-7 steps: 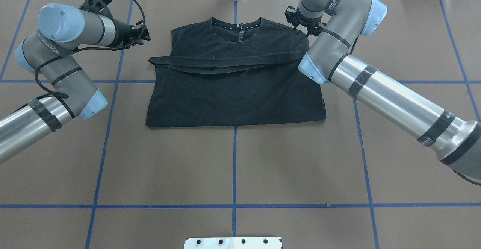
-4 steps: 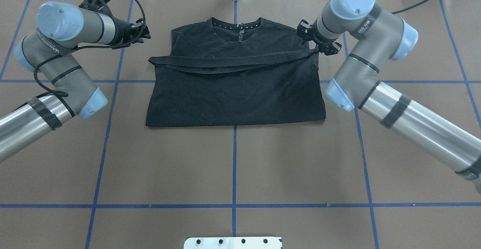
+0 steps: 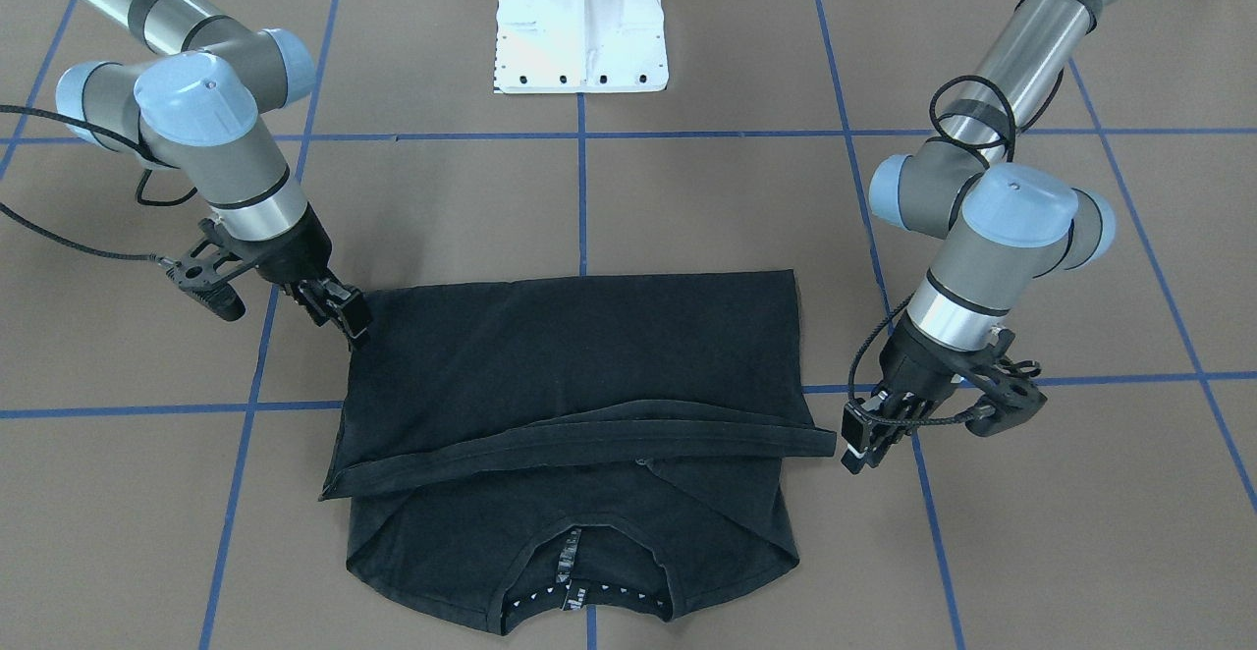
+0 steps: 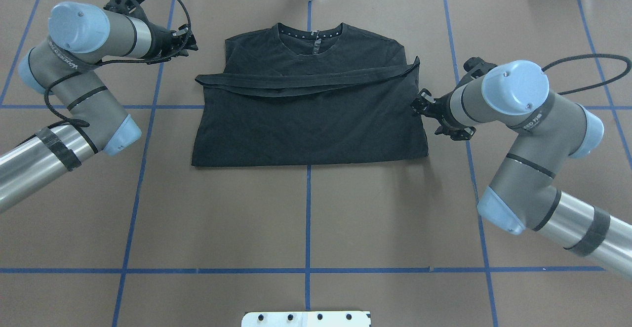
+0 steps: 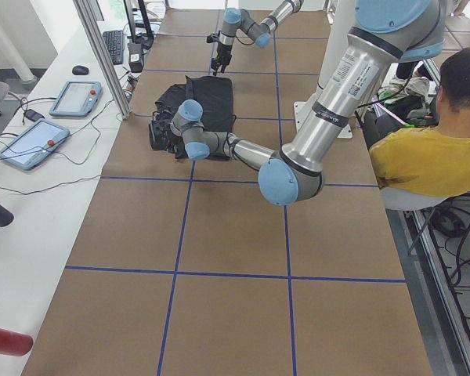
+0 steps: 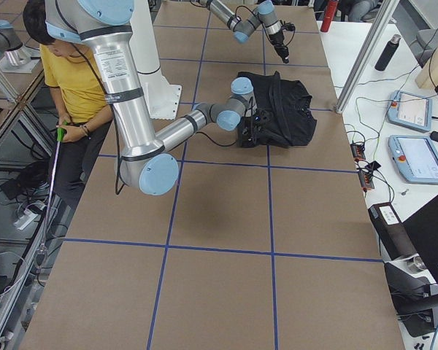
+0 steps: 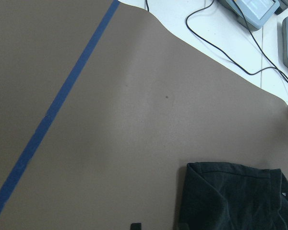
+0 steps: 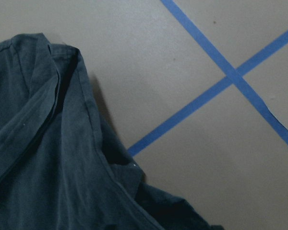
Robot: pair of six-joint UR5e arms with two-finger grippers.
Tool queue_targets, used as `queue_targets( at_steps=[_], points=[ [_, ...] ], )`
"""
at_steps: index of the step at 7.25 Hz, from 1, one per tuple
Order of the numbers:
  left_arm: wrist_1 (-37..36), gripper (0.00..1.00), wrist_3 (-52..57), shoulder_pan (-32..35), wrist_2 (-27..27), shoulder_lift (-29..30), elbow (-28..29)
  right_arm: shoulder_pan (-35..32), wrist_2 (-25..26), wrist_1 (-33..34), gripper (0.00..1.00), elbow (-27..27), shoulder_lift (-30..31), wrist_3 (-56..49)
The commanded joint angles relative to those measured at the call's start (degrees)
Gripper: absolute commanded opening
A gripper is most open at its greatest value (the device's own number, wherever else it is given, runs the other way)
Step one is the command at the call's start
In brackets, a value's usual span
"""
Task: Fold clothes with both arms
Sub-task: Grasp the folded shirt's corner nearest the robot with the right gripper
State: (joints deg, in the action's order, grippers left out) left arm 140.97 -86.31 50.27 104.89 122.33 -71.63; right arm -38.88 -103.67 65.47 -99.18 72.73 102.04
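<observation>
So the T-shirt (image 4: 306, 119) was lying flat in the middle of the far half of the table (image 4: 306, 218), collar (image 4: 310, 33) at the far end, plain black side up. I'd say the first fold was already done. The bottom hem (image 4: 306, 81) was doubled over and ran as a slightly crooked band across the chest just short of the collar, which left a squarish double-layer block.

The right gripper (image 4: 418, 105) sat low at the shirt's right edge, and in the front view it looked to be hovering above the cloth near the folded corner. Its fingers were spread, not pinching anything, and the wrist cam showed only fabric and tape. The left gripper (image 4: 190, 45) hung off to the left of the shirt's far left corner, clear of the cloth. Its jaws were partly open.

My guess is the next fold was being lined up. Both arms would need to get hold of both layers on matching edges and carry them together so it doesn't skew.

The fabric looked like thin, soft, matte knit with stitched hems, so it'd probably sag and slide. The tabletop was smooth brown sheet with blue tape lines (image 4: 308, 208).
</observation>
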Motion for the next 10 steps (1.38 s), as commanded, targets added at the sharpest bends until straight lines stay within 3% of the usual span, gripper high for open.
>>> queue_targets(
  at_steps=[1, 4, 5, 7, 10],
  points=[
    [-0.1, 0.37, 0.1, 0.0, 0.0, 0.0, 0.0, 5.2, 5.7, -1.5, 0.72, -0.7, 1.4, 2.5],
    [-0.2, 0.37, 0.2, 0.0, 0.0, 0.0, 0.0, 7.7, 8.0, -1.5, 0.66, 0.4, 2.2, 2.5],
    [-0.2, 0.37, 0.2, 0.0, 0.0, 0.0, 0.0, 7.8, 8.0, -1.9, 0.51, 0.3, 2.9, 2.5],
    [-0.2, 0.37, 0.0, 0.0, 0.0, 0.1, 0.0, 7.7, 7.9, -1.8, 0.00, 0.1, 3.1, 2.6],
    [-0.3, 0.37, -0.2, 0.0, 0.0, 0.1, -0.2, 7.6, 7.5, -1.8, 0.00, -2.0, 4.2, 3.3]
  ],
)
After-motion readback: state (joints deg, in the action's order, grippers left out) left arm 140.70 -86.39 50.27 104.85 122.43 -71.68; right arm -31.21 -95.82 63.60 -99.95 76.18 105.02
